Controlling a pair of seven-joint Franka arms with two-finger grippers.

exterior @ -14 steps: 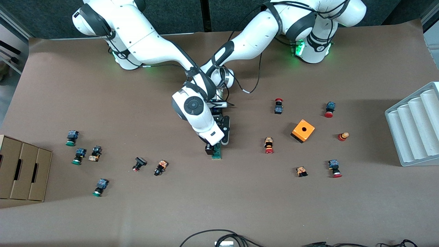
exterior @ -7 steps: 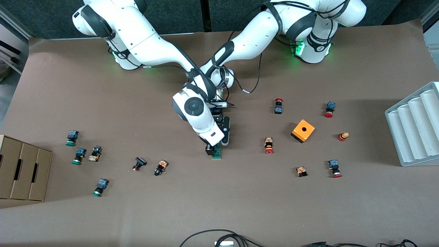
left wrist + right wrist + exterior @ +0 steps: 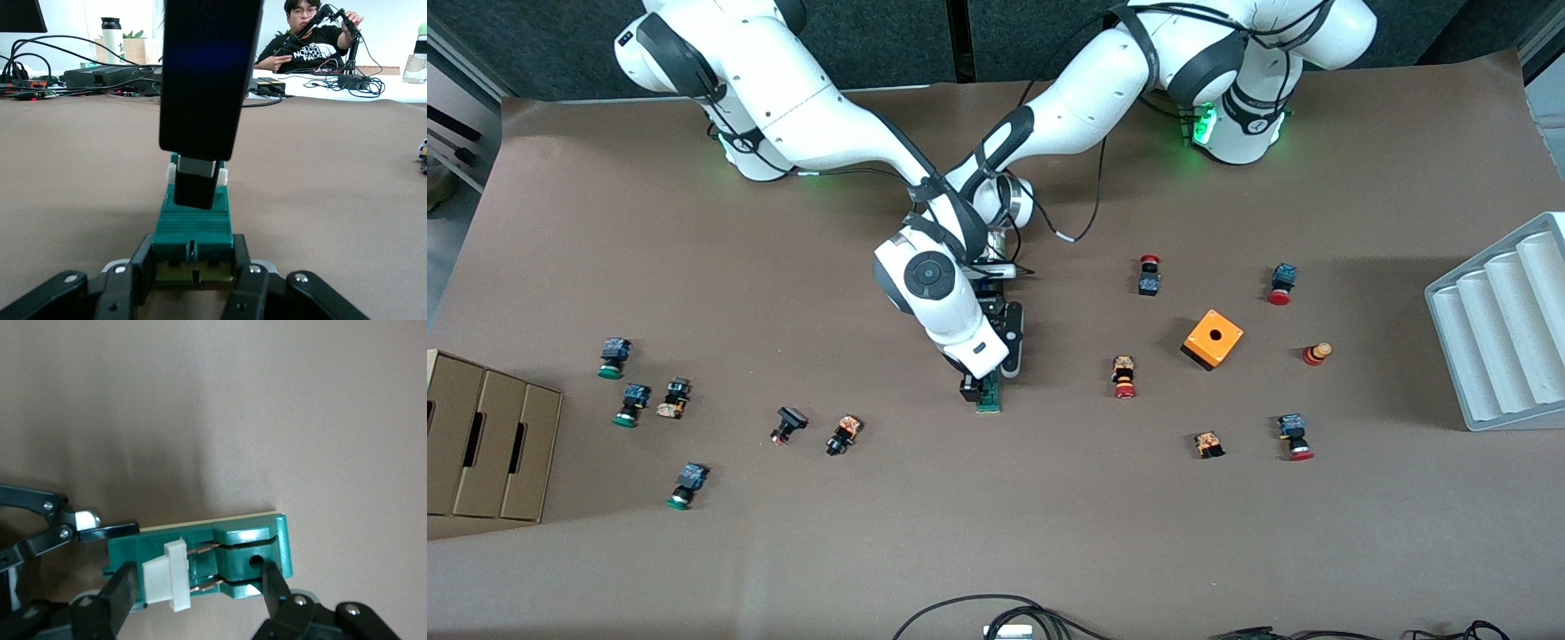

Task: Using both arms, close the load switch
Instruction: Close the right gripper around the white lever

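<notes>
Load switch (image 3: 193,230) | left hand (image 3: 193,280) clamped | no legible label

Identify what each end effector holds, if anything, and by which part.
The left end effector clamps one end of the load switch by its sides. The right end effector straddles its white handle; it is open and does not grip.
</notes>
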